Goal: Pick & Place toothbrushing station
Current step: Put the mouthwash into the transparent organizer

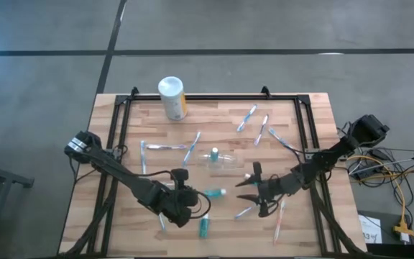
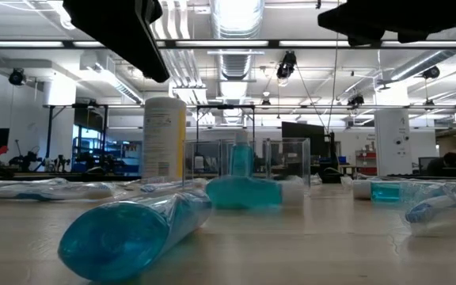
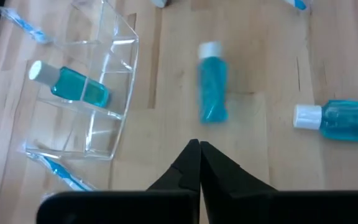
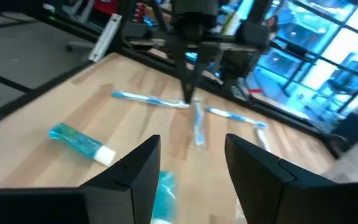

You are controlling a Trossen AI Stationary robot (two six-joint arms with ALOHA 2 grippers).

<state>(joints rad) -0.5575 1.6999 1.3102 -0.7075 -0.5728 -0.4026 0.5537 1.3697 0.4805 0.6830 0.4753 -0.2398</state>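
Left wrist view: left gripper (image 3: 199, 149) closed, empty.

Two dark jointed arms, tapering black fingers (image 3: 199, 168), yellow and black cables.

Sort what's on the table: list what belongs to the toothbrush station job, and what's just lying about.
Belongs to the job:
- clear holder, with one teal tube inside
- loose teal tubes
- scattered toothbrushes

Just lying about:
- white canister with the yellow label, at the table's far edge
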